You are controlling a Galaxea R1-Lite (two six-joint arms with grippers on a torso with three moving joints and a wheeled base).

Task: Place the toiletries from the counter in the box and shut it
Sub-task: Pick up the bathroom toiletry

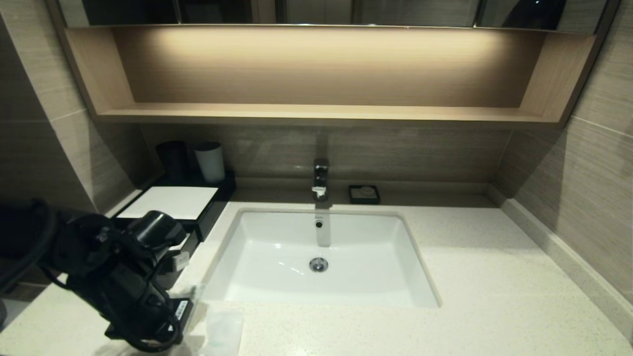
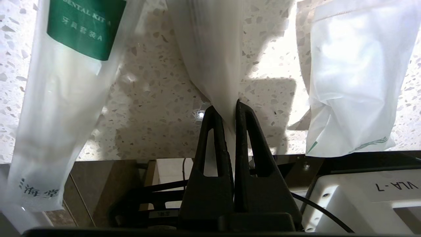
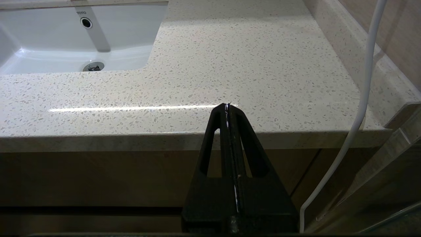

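Observation:
My left gripper (image 2: 225, 110) is shut on the end of a long clear-wrapped packet (image 2: 210, 49) that hangs onto the speckled counter (image 2: 151, 108) near its front edge. Beside it lie a long packet with a green label (image 2: 65, 98) and a flat white sachet (image 2: 352, 82). In the head view my left arm (image 1: 133, 277) covers the fingers at the front left; the sachet (image 1: 225, 329) shows next to it. The black box with a white top panel (image 1: 168, 201) stands behind the arm, its front hidden. My right gripper (image 3: 227, 107) is shut and empty, parked before the counter's front edge.
The white sink (image 1: 410, 277) is set in the middle of the counter, with a tap (image 1: 320, 179) behind it. A dark cup (image 1: 173, 158) and a pale cup (image 1: 210, 162) stand behind the box. A small black soap dish (image 1: 364, 194) sits at the back.

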